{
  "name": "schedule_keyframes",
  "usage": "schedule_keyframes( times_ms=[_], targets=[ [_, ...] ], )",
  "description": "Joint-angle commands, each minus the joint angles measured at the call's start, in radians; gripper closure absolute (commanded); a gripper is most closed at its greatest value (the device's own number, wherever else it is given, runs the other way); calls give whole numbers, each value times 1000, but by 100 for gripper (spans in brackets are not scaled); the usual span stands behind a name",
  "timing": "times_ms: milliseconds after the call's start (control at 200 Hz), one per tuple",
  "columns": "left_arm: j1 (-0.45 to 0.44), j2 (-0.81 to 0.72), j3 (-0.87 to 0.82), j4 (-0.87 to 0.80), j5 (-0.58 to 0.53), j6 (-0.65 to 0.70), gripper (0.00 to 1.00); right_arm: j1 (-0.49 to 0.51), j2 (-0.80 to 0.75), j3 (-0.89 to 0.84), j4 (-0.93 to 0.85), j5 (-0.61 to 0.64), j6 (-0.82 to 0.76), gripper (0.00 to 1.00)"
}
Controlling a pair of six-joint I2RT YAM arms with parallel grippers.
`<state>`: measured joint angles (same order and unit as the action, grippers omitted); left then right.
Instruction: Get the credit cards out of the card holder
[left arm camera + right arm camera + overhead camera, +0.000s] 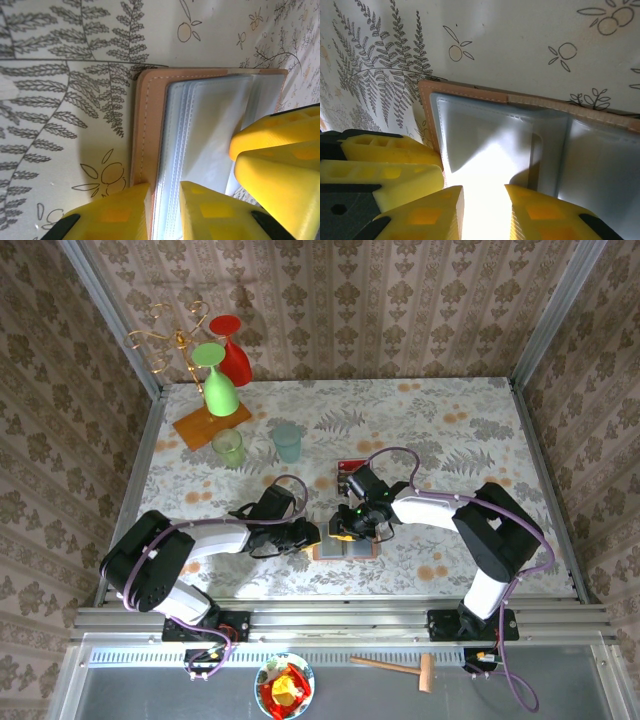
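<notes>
1. Card holder (347, 550): open flat on tabletop (450, 420), near centre, long axis left-right.
2. Left end effector (165, 192): part open at its left edge.
3. Right end effector (484, 196): directly above sleeves (490, 145), nearer; grasp cannot be told.

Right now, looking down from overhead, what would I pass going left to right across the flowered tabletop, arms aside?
glass rack → blue cup → card holder
</notes>
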<state>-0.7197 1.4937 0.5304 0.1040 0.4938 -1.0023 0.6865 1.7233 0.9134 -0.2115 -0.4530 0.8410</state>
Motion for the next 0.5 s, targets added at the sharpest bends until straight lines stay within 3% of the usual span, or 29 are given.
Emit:
schedule_keyframes(
  times_ms=[0,495],
  targets=[
    [-5,17,-15,-2,-4,-16,77,8,10,-3,-42,20,-7,71],
    [-6,21,-16,-1,-4,-15,77,8,-9,10,-114,74,-36,70]
  ],
)
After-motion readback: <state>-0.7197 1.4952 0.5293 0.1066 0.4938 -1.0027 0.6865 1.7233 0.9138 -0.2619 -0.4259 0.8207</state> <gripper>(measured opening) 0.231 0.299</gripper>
